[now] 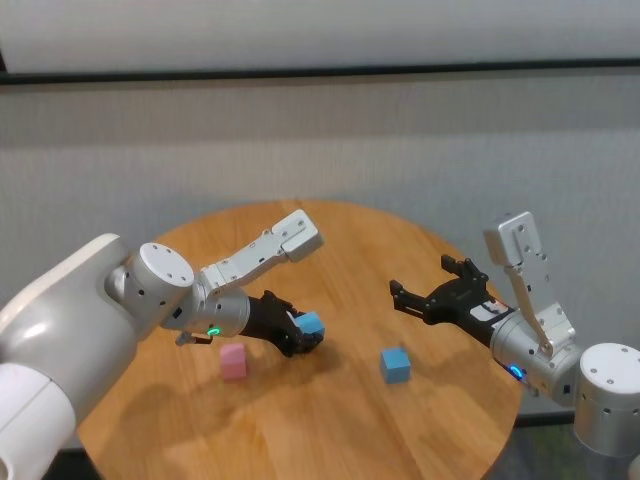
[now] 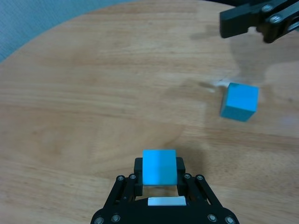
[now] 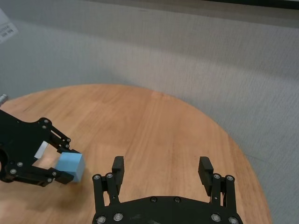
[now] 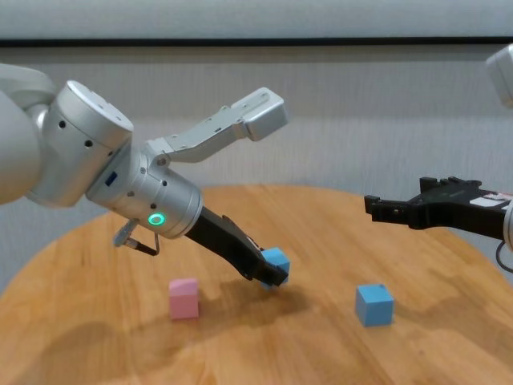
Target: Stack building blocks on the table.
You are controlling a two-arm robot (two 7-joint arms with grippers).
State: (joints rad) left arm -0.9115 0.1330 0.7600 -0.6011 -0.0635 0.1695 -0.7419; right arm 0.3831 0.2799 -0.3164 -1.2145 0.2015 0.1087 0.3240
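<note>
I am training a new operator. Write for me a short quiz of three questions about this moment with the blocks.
1. True or false: the left tool holds a pink block.
2. How many blocks rest free on the table?
3. The right tool is: A) open and empty, B) shut on a block.

Key
1. False: it holds a light blue block.
2. Two: the pink block and the other light blue block.
3. A.

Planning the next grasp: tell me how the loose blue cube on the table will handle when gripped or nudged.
The loose blue cube looks rigid with flat faces, so it likely slides rather than rolls. Its matte surface probably grips well. It seems light: the left end effector holds a like blue cube by two faces.
</note>
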